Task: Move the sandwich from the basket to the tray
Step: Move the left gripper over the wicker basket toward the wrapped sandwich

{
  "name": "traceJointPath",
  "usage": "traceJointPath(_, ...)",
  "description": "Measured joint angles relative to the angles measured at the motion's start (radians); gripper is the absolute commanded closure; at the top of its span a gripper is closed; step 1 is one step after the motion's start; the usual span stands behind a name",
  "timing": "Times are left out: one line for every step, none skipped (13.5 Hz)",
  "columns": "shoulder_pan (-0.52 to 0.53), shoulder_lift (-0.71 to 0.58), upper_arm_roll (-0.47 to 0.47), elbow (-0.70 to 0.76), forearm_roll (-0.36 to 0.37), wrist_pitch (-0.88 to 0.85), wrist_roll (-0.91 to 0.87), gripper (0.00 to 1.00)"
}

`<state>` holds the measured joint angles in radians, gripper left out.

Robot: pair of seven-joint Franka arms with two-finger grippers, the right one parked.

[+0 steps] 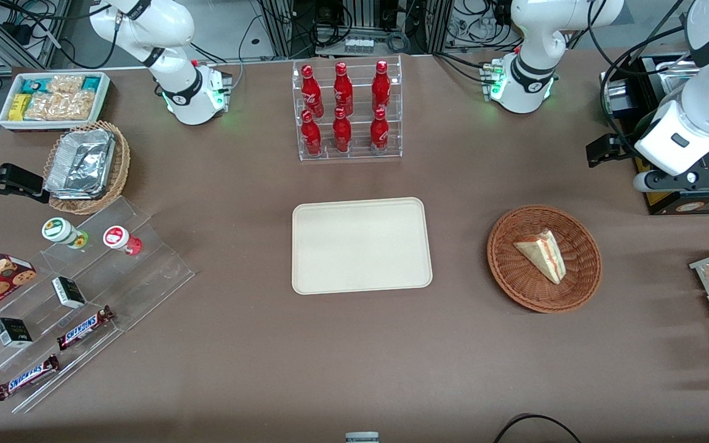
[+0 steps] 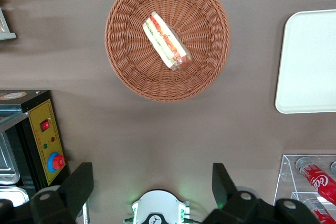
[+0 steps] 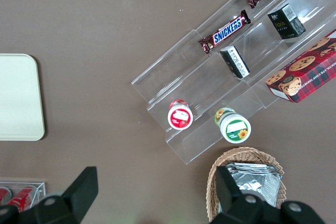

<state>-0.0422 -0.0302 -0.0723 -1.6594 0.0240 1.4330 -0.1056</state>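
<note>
**Approach to the sandwich: gripper high, nothing grasped**

Tray [image 1: 362,245]: bare, flat on the table, well apart from the gripper [image 2: 152,182] and farther from it than the basket, toward the parked arm's end. Nothing stands between tray and basket, so the carry path looks open.

Basket [image 1: 544,258]: nearer the front camera than the gripper and well below it. The wrist view looks straight down into it from a height.

Sandwich [image 1: 542,254]: lies in the basket, roughly centred, on its crust edge, filling edge visible in the wrist view [image 2: 166,40]. It does not touch the rim. A clear wrap seems to show at one end; not certain.

Gripper: fingers spread wide, holding nothing, hanging high over bare table near the working arm's base, beside the black machine.

Judgement on the step in hand (reach and descend):
- Bring the gripper over the middle of the wedge before lowering.
- Turn the wrist so the fingers close across the wedge's narrow width, not along its length.
- Soft bread: close gently, only enough to lift.
- Come down vertically inside the rim; a finger catching the wicker wall could drag the basket.
- Lift clear of the rim before moving sideways to the tray.
</note>
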Motion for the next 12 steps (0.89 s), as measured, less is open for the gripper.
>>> traceJointPath(0.000,0.000,0.000,0.000,0.000,0.000,0.001,0.00)
traceJointPath(0.000,0.000,0.000,0.000,0.000,0.000,0.001,0.00)
traceJointPath(0.000,0.000,0.000,0.000,0.000,0.000,0.001,0.00)
traceJointPath(0.000,0.000,0.000,0.000,0.000,0.000,0.001,0.00)
traceJointPath(0.000,0.001,0.000,0.000,0.000,0.000,0.001,0.00)
traceJointPath(0.000,0.003,0.000,-0.001,0.000,0.002,0.001,0.00)
traceJointPath(0.000,0.010,0.000,-0.003,0.000,0.007,0.002,0.00)
traceJointPath(0.000,0.019,0.000,-0.006,0.000,0.021,0.001,0.00)
traceJointPath(0.000,0.031,0.000,-0.014,0.000,0.046,0.002,0.00)
traceJointPath(0.000,0.043,0.000,-0.029,0.000,0.077,0.002,0.00)
traceJointPath(0.000,0.055,0.000,-0.049,0.000,0.110,0.002,0.00)
traceJointPath(0.000,0.068,0.000,-0.072,0.000,0.142,0.002,0.00)
